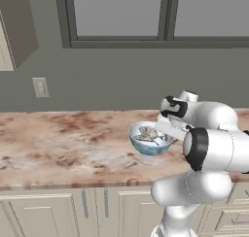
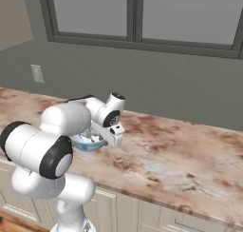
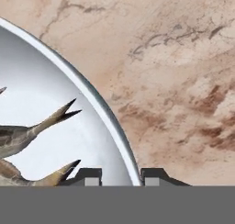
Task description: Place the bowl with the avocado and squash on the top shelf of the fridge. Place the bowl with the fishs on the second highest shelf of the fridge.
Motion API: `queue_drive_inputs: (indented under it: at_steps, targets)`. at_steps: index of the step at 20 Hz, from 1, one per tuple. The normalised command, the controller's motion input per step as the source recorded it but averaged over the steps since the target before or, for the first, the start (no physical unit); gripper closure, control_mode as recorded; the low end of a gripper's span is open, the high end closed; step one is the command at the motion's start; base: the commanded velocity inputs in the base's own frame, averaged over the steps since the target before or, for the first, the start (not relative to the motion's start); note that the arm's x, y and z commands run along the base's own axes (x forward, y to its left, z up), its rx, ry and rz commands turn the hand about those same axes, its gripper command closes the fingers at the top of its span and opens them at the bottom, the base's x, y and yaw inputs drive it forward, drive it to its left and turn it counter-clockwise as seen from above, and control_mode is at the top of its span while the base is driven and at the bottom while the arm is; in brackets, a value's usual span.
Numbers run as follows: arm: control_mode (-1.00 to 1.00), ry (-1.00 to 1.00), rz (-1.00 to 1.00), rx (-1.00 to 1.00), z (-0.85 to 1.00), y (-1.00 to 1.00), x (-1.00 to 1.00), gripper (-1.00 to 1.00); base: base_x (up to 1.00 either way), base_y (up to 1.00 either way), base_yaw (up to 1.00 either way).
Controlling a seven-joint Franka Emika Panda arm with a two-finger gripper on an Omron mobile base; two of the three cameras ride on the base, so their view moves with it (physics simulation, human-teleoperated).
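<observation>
- Left base view: your hand [image 1: 164,128] sits at the right side of the bowl with the fishs [image 1: 150,138], which looks slightly raised above the marbled desk [image 1: 58,143] with a faint shadow beneath it, though you cannot be sure it is clear of the surface. The fishs [image 1: 147,134] lie heaped inside. A wall outlet [image 1: 40,87] and a window [image 1: 160,15] are behind, well apart from the work.
- Right base view: the arm's forearm covers most of the bowl with the fishs [image 2: 90,141]; you see just its blue wall and pale rim under the wrist. The hand [image 2: 105,134] is hard to make out here, so this angle will not tell you how firm the hold is.
- Hand view: the two fingertips [image 3: 89,177] stand on either side of the bowl's white rim [image 3: 92,97], one inside and one outside, close against it, so the hand appears to be pinching the rim. Fish tails [image 3: 59,114] point toward the rim, just beside the inner fingertip.
- Risk: a one-sided rim pinch leaves the bowl's weight hanging off the hand. If you swing or tilt the wrist quickly toward the fridge, the bowl could rotate in the grip or slip, and the fishs could slide out. Keep it level, move slowly.
</observation>
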Motion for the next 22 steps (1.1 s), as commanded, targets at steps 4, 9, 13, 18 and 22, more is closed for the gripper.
queue_drive_inputs:
  at_steps: [4,9,13,18,22]
  targets:
    - [-1.0,0.0,0.0,0.0,0.01,0.03,-0.04,1.0,0.0,0.0,0.0]
    - [-1.0,-0.09,-0.01,-0.02,0.27,0.09,-0.34,1.0,0.0,0.0,0.0]
    - [-1.0,-0.2,-0.05,-0.09,0.66,0.17,-0.67,1.0,0.0,0.0,0.0]
    - [-1.0,-0.22,-0.14,-0.05,0.78,0.03,-0.84,1.0,0.0,0.0,0.0]
    - [-1.0,-0.17,-0.2,0.0,0.7,0.0,-0.76,1.0,0.0,0.0,0.0]
